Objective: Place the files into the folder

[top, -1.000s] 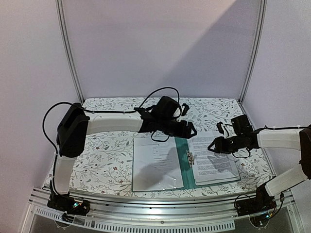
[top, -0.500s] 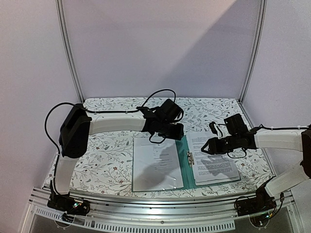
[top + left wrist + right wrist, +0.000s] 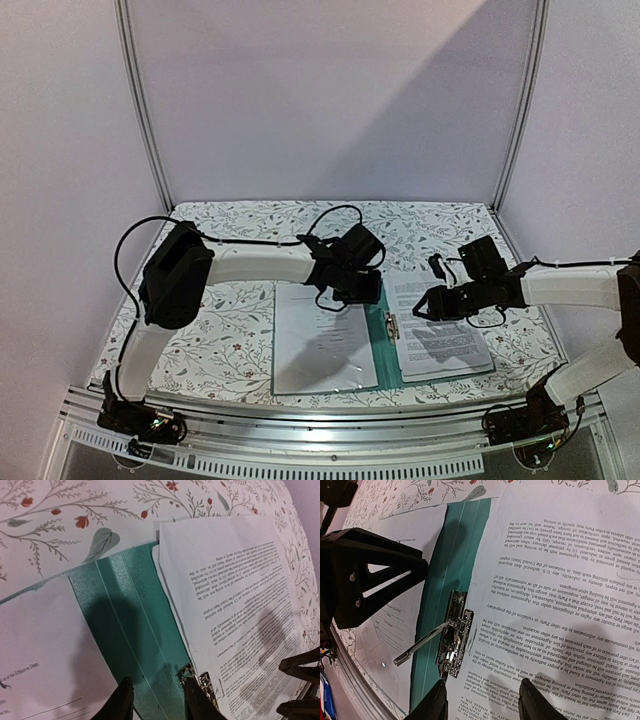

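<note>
Teal folder [image 3: 384, 350] lies open on the table [image 3: 225, 320], its spine running near-far between the arms. The silver metal clip [image 3: 452, 635] sits on the spine and its lever looks raised. The printed files [image 3: 440, 335], thin and floppy, lie on the right flap with their edge at the clip. Right gripper [image 3: 420, 304] is nearest, just right of the clip, jaws half apart and empty. Left gripper [image 3: 360, 292] is over the spine's far end, jaws narrow and empty.

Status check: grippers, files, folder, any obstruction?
Both open: left gripper over folder spine, right gripper over files beside clip. Files lie on folder's right half, clip lever raised. Nothing blocking.
</note>
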Available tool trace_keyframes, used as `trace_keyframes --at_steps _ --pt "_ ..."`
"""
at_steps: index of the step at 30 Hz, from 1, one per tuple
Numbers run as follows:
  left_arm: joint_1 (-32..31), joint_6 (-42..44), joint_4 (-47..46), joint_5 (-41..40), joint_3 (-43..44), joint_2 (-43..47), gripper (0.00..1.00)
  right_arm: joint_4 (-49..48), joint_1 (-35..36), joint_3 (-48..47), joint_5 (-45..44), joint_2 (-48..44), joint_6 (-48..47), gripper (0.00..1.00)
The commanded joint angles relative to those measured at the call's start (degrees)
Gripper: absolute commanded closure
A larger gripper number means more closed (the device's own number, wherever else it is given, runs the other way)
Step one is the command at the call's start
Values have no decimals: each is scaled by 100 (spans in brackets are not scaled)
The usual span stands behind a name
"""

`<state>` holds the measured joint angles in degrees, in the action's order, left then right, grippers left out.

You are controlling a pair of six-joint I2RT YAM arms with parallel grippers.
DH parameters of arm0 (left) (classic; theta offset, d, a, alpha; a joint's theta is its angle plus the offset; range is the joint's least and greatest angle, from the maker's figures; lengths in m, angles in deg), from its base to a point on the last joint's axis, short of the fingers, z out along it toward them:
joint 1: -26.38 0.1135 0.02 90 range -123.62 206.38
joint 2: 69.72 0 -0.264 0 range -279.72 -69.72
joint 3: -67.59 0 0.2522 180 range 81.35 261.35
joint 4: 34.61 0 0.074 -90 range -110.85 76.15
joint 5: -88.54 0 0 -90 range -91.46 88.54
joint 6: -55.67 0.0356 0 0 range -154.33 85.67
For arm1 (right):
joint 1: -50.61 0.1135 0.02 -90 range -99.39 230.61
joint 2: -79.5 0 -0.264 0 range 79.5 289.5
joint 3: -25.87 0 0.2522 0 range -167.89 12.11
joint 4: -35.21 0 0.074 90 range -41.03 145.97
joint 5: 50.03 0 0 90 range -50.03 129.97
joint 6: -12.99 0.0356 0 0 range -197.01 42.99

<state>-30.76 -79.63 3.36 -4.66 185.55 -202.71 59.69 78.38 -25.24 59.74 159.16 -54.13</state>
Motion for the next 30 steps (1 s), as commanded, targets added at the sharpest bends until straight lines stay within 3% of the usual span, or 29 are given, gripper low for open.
trace_keyframes --at_steps 1,30 --pt "-104 -223 -128 276 165 -254 66 -10 63 -47 -70 76 58 52" --pt "-104 -589 -453 907 181 -628 76 -65 166 15 -51 166 95 52"
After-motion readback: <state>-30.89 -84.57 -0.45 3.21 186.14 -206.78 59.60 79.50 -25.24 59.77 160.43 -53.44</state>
